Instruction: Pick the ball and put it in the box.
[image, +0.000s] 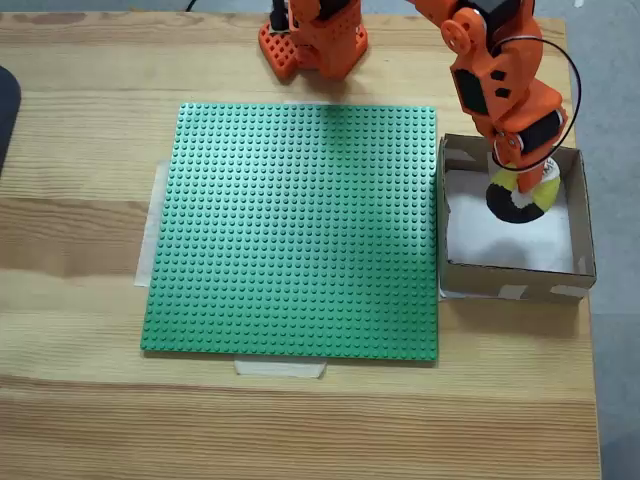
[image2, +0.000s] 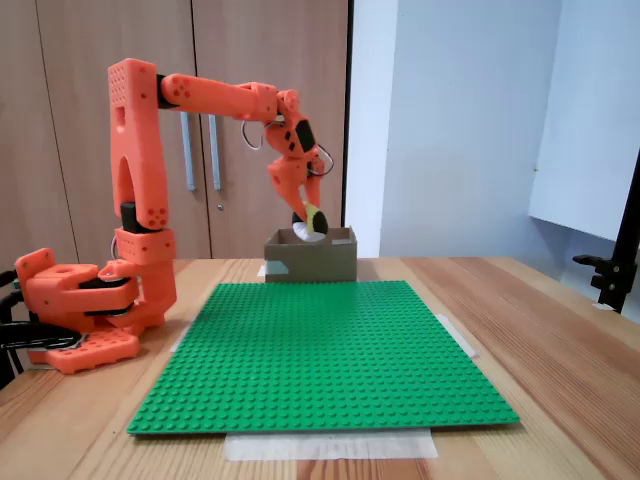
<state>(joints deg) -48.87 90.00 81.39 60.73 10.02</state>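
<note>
My gripper (image: 520, 188) grips the ball (image: 522, 198) above the box (image: 510, 280) at its 12 o'clock wall — only the release remains, I judge.

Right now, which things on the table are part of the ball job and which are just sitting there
Part of the job:
- the ball, held in the tool over the box
- the box, cardboard, beside the green plate

Just there:
- the green studded plate, taped flat to the table
- the cupboard doors behind
</note>
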